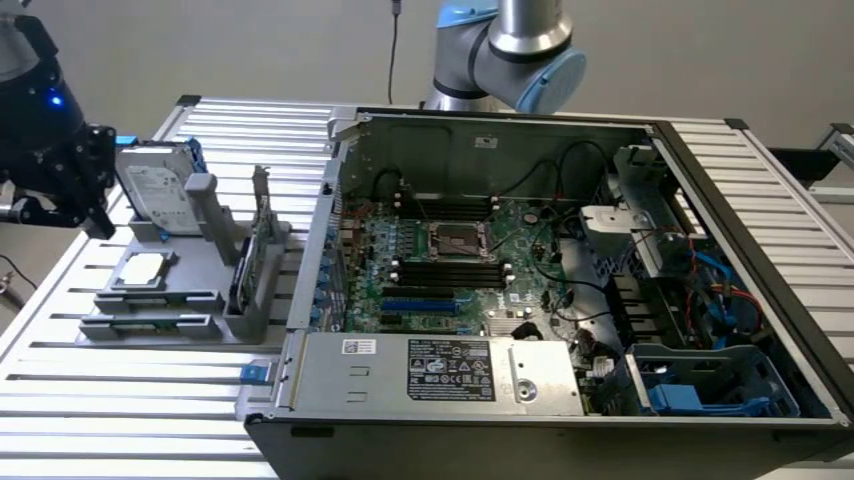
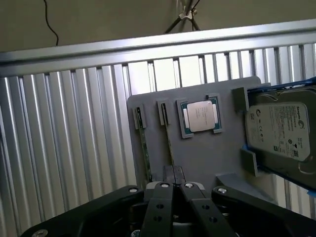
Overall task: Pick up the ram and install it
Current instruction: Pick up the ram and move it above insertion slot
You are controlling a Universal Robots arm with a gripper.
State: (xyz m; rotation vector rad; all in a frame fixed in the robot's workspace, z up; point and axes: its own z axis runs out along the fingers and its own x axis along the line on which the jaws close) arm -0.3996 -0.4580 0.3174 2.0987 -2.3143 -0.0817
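Two thin dark ram sticks stand on edge in a grey holder tray (image 2: pixel 197 158), one (image 2: pixel 143 148) beside the other (image 2: pixel 168 138). My gripper (image 2: pixel 173 173) hangs above the tray with its black fingers pressed together, shut on nothing, tips over the near end of the second stick. In the exterior view the gripper (image 1: pixel 96 222) is at the far left, above the tray (image 1: pixel 187 270) and left of the open computer case (image 1: pixel 534 260). Long black memory slots (image 1: pixel 451 272) lie on the motherboard beside the processor socket.
The tray also carries a processor chip (image 2: pixel 200 116), a silver hard drive (image 2: pixel 281 131) with blue rails and an upright card with a metal bracket (image 1: pixel 254 255). Everything rests on a slatted metal table (image 1: pixel 120 400). A power supply (image 1: pixel 441 370) and cables fill the case front.
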